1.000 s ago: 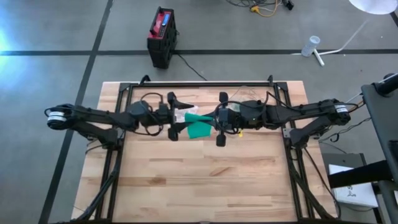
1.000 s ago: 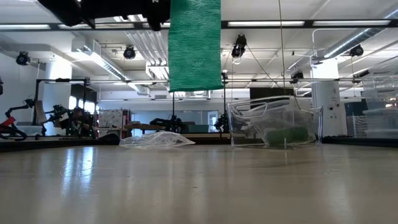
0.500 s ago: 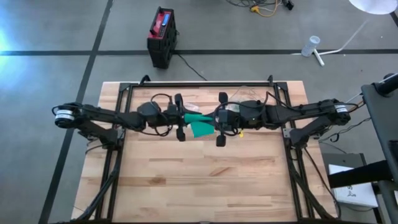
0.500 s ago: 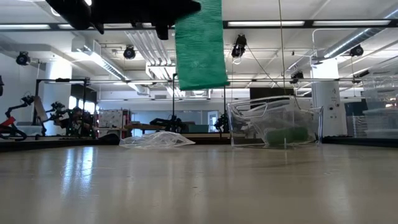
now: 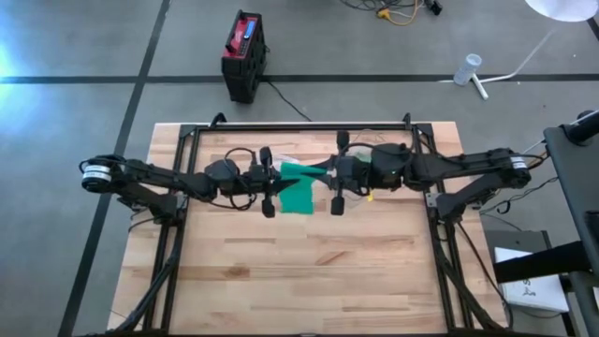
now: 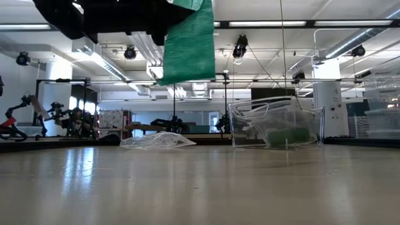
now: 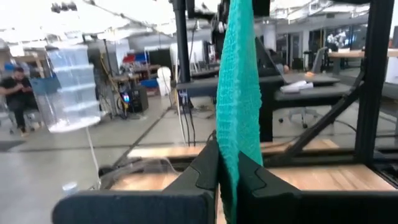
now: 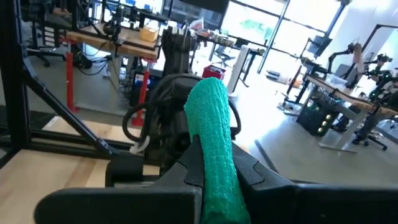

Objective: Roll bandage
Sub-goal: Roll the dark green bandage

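You've got the green bandage [image 5: 299,190] stretched in the air above the table [image 5: 309,271], left hand [image 5: 269,181] and right hand [image 5: 338,177] both clamped on it above its loose lower end.

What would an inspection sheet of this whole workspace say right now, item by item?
Surface: wooden table, bare across its front half.
Job's things: green bandage, held in the air between the two arms, one end hanging loose above the table.
Clutter: clear plastic box and crumpled clear bag on the back part of the table.
Grippers: left tool shut on the green bandage; right tool shut on it too, at the table's back middle.
Cables: dark cables looped along both arms; a lead runs across the floor from the black and red box.
Surroundings: workshop with desks; a person far off.
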You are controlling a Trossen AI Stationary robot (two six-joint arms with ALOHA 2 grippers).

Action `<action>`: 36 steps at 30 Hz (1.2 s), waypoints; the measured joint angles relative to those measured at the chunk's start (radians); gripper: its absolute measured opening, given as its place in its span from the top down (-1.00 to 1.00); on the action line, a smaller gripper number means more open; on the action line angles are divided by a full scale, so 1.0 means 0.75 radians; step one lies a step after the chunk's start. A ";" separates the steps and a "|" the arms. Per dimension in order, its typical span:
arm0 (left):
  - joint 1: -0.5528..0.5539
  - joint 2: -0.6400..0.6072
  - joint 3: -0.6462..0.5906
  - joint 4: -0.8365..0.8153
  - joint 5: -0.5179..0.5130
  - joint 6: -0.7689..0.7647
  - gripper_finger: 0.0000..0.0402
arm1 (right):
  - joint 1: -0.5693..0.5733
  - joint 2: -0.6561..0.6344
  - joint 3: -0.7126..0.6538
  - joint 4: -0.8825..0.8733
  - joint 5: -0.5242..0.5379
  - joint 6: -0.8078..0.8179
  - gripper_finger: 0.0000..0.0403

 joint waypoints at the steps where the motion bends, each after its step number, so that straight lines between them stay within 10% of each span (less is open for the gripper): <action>1: 0.000 0.000 0.000 0.020 0.000 0.009 0.99 | -0.002 0.000 0.000 0.001 0.000 -0.005 0.91; 9: 0.000 0.001 0.059 -0.049 -0.001 0.064 0.83 | -0.040 0.051 0.000 0.024 0.000 -0.090 0.91; 25: 0.001 -0.161 0.110 -0.396 -0.175 0.357 -0.14 | -0.066 0.054 0.000 0.031 -0.010 -0.364 0.91; 32: 0.042 -0.250 0.212 -0.553 0.313 0.101 -0.46 | -0.066 0.054 0.000 0.055 -0.011 -0.533 0.91; 36: 0.066 -0.228 0.327 -0.687 0.337 0.037 -0.60 | -0.057 0.054 0.000 0.055 -0.011 -0.630 0.91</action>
